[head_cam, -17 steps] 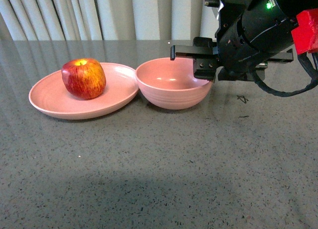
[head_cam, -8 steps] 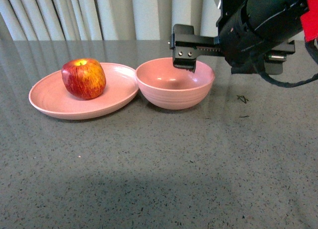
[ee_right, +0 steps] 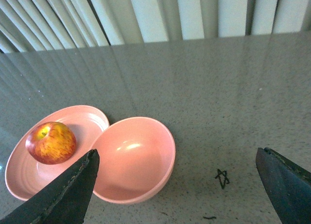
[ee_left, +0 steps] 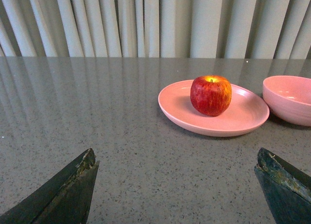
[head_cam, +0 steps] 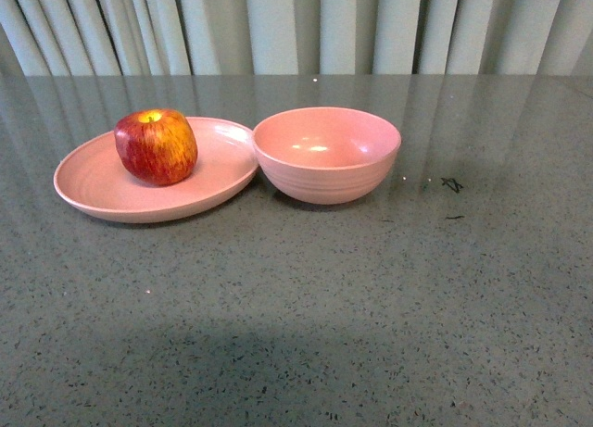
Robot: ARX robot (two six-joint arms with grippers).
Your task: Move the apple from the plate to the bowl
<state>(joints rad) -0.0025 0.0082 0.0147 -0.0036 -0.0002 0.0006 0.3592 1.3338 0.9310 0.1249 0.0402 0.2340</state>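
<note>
The red apple (head_cam: pixel 156 146) with yellow streaks sits on the shallow pink plate (head_cam: pixel 93 191) at the left. The deep pink bowl (head_cam: pixel 326 155) stands empty right beside the plate, touching its rim. Neither gripper shows in the front view. In the left wrist view my left gripper (ee_left: pixel 176 158) is open and empty, low over the table, well short of the plate (ee_left: pixel 243 122), the apple (ee_left: pixel 211 94) and the bowl (ee_left: pixel 289 98). In the right wrist view my right gripper (ee_right: pixel 175 158) is open and empty, raised above the table, with the bowl (ee_right: pixel 133 158), the plate (ee_right: pixel 19 178) and the apple (ee_right: pixel 50 142) below it.
The grey speckled table (head_cam: pixel 306 297) runs back to pale vertical curtains (head_cam: pixel 278 24). A small black star mark (head_cam: pixel 451 183) and a short dash are drawn on the table right of the bowl; the mark also shows in the right wrist view (ee_right: pixel 221 178).
My right arm, which hung over the bowl's right side, has risen and left the front view. Apple, plate and bowl have not moved.
</note>
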